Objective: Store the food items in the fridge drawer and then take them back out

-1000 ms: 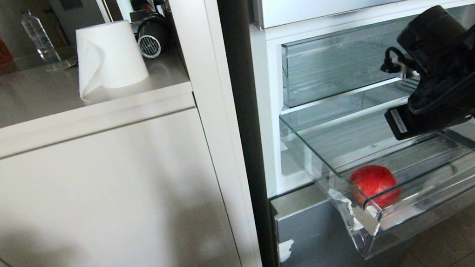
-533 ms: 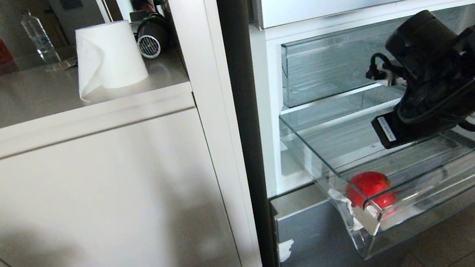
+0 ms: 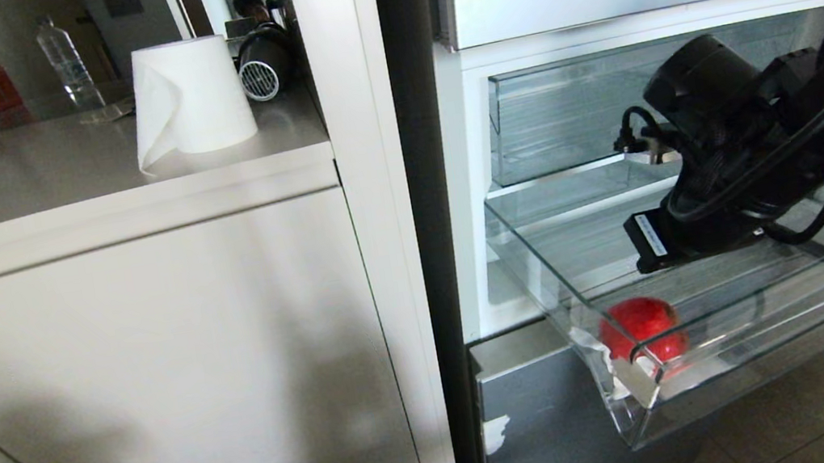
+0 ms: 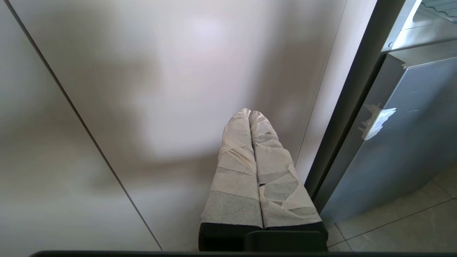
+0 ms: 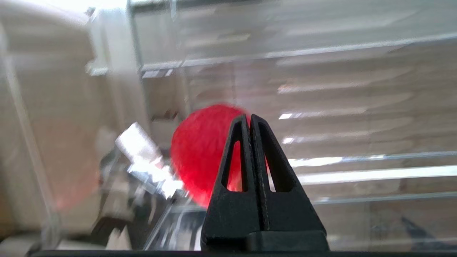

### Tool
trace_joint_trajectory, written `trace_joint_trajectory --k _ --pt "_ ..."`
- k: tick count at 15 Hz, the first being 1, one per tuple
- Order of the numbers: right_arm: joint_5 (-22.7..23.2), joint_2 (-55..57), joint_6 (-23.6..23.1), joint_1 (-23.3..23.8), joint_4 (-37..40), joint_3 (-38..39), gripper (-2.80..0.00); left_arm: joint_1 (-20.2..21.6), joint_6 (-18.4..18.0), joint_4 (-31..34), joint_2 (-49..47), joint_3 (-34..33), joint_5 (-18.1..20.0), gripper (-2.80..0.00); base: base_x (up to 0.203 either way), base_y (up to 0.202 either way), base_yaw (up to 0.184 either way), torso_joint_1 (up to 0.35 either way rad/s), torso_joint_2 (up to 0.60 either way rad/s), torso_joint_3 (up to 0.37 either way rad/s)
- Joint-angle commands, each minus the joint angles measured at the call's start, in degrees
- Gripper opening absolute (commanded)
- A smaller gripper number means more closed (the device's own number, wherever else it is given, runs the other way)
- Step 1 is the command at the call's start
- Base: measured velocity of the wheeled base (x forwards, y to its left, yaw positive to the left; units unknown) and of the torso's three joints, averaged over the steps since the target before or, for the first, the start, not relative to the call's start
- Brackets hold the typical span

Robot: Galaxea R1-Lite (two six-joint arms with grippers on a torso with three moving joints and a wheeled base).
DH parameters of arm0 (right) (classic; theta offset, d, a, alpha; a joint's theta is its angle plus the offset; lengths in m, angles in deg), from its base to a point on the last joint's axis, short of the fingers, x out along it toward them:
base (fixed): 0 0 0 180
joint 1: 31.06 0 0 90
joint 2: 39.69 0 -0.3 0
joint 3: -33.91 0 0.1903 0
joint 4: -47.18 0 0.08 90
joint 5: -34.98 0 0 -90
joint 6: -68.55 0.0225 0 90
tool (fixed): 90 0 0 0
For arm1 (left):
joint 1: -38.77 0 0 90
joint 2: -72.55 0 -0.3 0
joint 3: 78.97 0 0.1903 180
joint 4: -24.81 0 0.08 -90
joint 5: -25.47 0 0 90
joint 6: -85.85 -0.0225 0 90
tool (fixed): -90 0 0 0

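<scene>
Right now our right gripper (image 5: 250, 119) hangs over the pulled-out fridge drawer (image 3: 735, 371), its black fingers (image 5: 240, 150) pressed flat together with nothing between them. The red fruit (image 3: 641, 328) sits in the drawer's front corner, close behind the thick clear lip and beside the white tape scraps (image 3: 602, 356). From the wrist view the fingertips line up against the fruit, though we cannot tell how near they are.

What worries us first is those shut fingers: if we come down without spreading them, we can only poke the fruit, and a round glossy thing will likely roll off along the drawer floor. The corner is the second worry; once spread, one finger may catch the side wall or the front lip and jolt the drawer. A shallow pinch on that smooth skin could also slip as we lift.

Our left gripper (image 4: 251, 113) stays out of it, taped fingers closed, facing the pale cupboard panel (image 4: 160, 89).
</scene>
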Motion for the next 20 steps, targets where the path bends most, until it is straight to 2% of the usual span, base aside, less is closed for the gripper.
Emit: trace_joint_trajectory --k 1,3,7,9,10,15,20 --pt "2.2 1.8 0.1 0.0 4.9 -3.9 -2.80 0.0 0.0 0.0 0.0 0.0 -0.1 -2.80 0.000 0.000 0.000 0.000 0.00 0.000" --pt "5.0 3.6 0.2 0.0 11.8 -9.4 -2.80 0.0 -0.1 0.0 0.0 0.0 -0.1 -2.80 0.000 0.000 0.000 0.000 0.00 0.000" --pt "6.8 7.1 0.4 0.5 22.6 -16.9 -2.80 0.0 0.0 0.0 0.0 0.0 0.0 -2.80 0.000 0.000 0.000 0.000 0.00 0.000" --pt "6.8 7.2 -0.1 0.4 22.9 -16.9 -2.80 0.0 0.0 0.0 0.0 0.0 0.0 -2.80 0.000 0.000 0.000 0.000 0.00 0.000" --pt "6.6 7.3 -0.3 0.3 22.9 -17.0 0.00 0.0 0.0 0.0 0.0 0.0 0.0 -2.80 0.000 0.000 0.000 0.000 0.00 0.000" --pt "6.8 8.5 -0.7 0.2 23.0 -16.4 0.00 0.0 0.0 0.0 0.0 0.0 0.0 -2.80 0.000 0.000 0.000 0.000 0.00 0.000" --pt "6.6 10.6 -2.9 0.2 23.0 -16.4 0.00 0.0 0.0 0.0 0.0 0.0 0.0 -2.80 0.000 0.000 0.000 0.000 0.00 0.000"
